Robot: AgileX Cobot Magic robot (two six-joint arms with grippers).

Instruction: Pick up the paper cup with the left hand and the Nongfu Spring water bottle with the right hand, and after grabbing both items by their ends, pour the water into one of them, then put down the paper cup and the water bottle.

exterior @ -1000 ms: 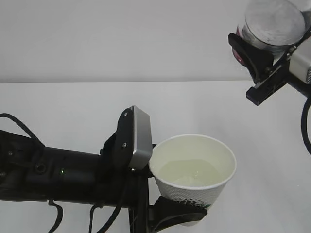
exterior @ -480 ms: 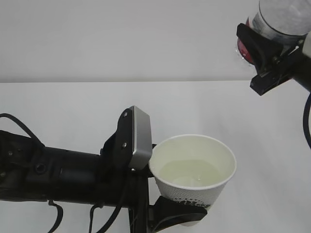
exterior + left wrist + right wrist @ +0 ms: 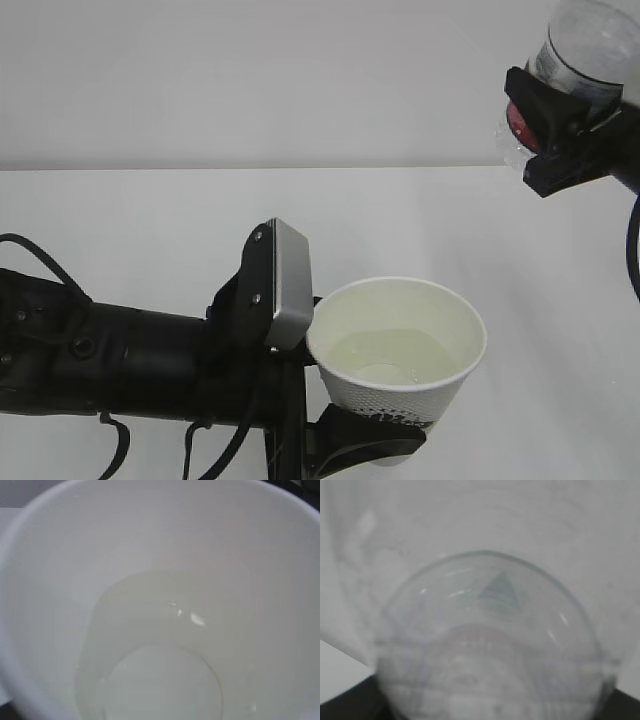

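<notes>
White paper cup (image 3: 398,362) upright, mouth up, lower middle, gripped by left hand (image 3: 345,440). Nongfu Spring water bottle (image 3: 585,50) upper right, base toward camera, clamped in right hand (image 3: 560,120).

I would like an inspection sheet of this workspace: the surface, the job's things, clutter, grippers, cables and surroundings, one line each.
Surface: white table, bare where visible.
Paper cup: upright, held above the table, a shallow pool of water in its bottom.
Water bottle: held high at upper right, away from the cup, base toward the camera; no stream visible.
Clutter: nothing seen.
Left gripper: closed on the paper cup from its lower side.
Right gripper: closed on the water bottle.
Cables: black cables along the left arm; one at the right edge.
Surroundings: plain light wall.
</notes>
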